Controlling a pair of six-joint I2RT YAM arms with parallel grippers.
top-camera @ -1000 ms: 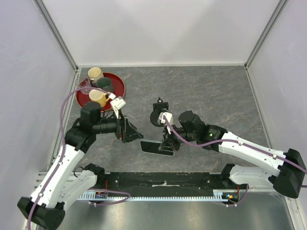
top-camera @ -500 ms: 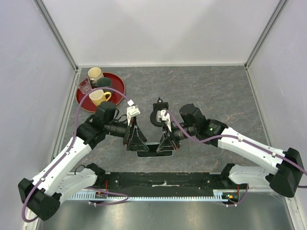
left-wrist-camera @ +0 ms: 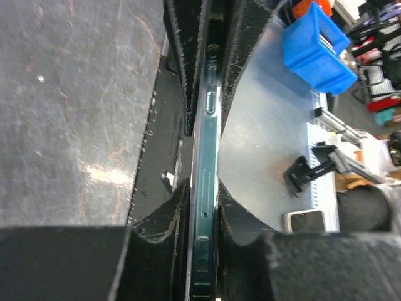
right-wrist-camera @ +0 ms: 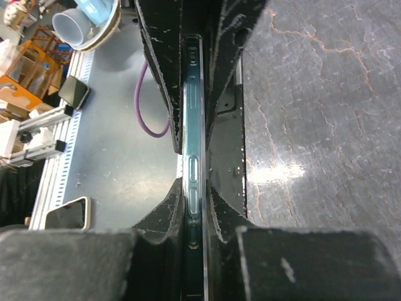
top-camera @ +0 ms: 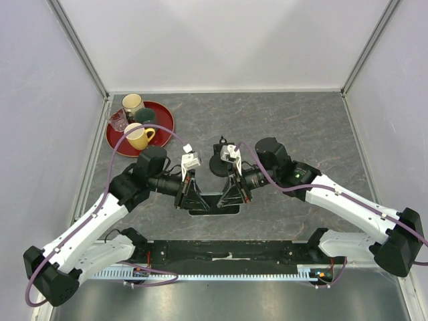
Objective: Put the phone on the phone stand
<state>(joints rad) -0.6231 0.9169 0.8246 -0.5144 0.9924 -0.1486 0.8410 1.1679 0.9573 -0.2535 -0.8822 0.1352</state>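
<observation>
The phone (top-camera: 212,204) is a thin black slab held between both grippers near the table's front middle. My left gripper (top-camera: 192,196) is shut on its left end, and my right gripper (top-camera: 232,195) is shut on its right end. In the left wrist view the phone's edge (left-wrist-camera: 205,157) runs up from my left gripper (left-wrist-camera: 205,210), pinched between both pads. The right wrist view shows the same edge (right-wrist-camera: 193,125) clamped in my right gripper (right-wrist-camera: 194,210). The phone stand (top-camera: 219,162), black with a round base, stands just behind the phone, untouched.
A red tray (top-camera: 162,114) sits at the back left with a yellow mug (top-camera: 137,137), a cream mug (top-camera: 132,104), a dark green mug (top-camera: 146,117) and a small glass (top-camera: 119,122). Walls enclose the table on three sides.
My left arm swung right to the phone's left end and its jaws shut on it. My right gripper kept its hold and lifted the phone slightly.
</observation>
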